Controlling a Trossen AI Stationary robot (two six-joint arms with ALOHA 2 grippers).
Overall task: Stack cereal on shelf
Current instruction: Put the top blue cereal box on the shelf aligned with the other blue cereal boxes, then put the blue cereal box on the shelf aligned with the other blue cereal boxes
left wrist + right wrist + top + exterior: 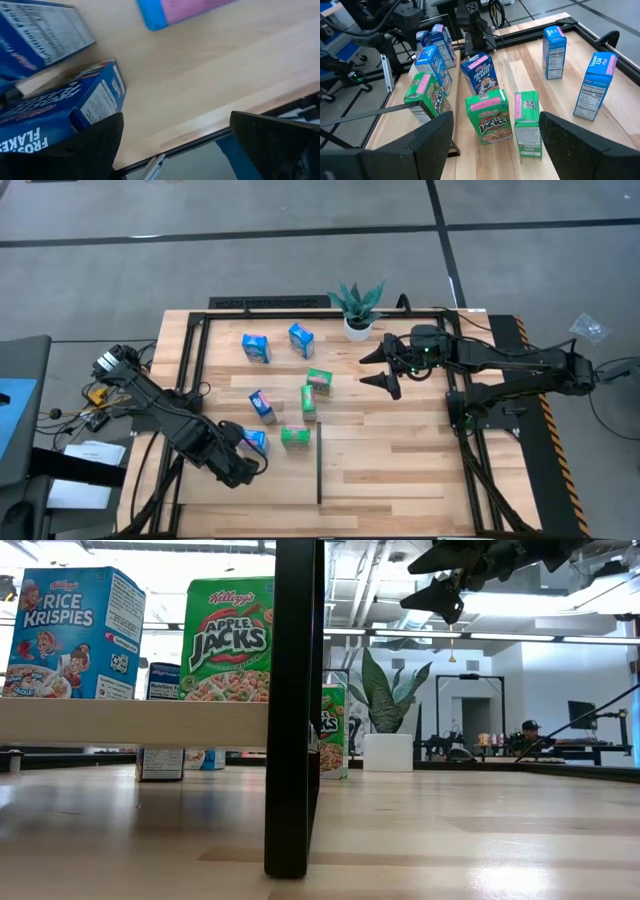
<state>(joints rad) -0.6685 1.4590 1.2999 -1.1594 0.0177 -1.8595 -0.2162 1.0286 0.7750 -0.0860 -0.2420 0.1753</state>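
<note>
**A:** How far along are you? Going left to right: your left gripper sits low at the table's near-left, jaws wide, holding nothing, with a blue box right beside one finger. Seven cereal boxes show from above, five loose mid-table and two on a plank. Right gripper hovers high by the plant, open and empty too.

**B:** So mostly still to do?

**A:** Looks that way to me. The low view shows a Rice Krispies box and an Apple Jacks box up on a light plank, but your right wrist view shows four placed. A black post blocks the rest there.
</note>
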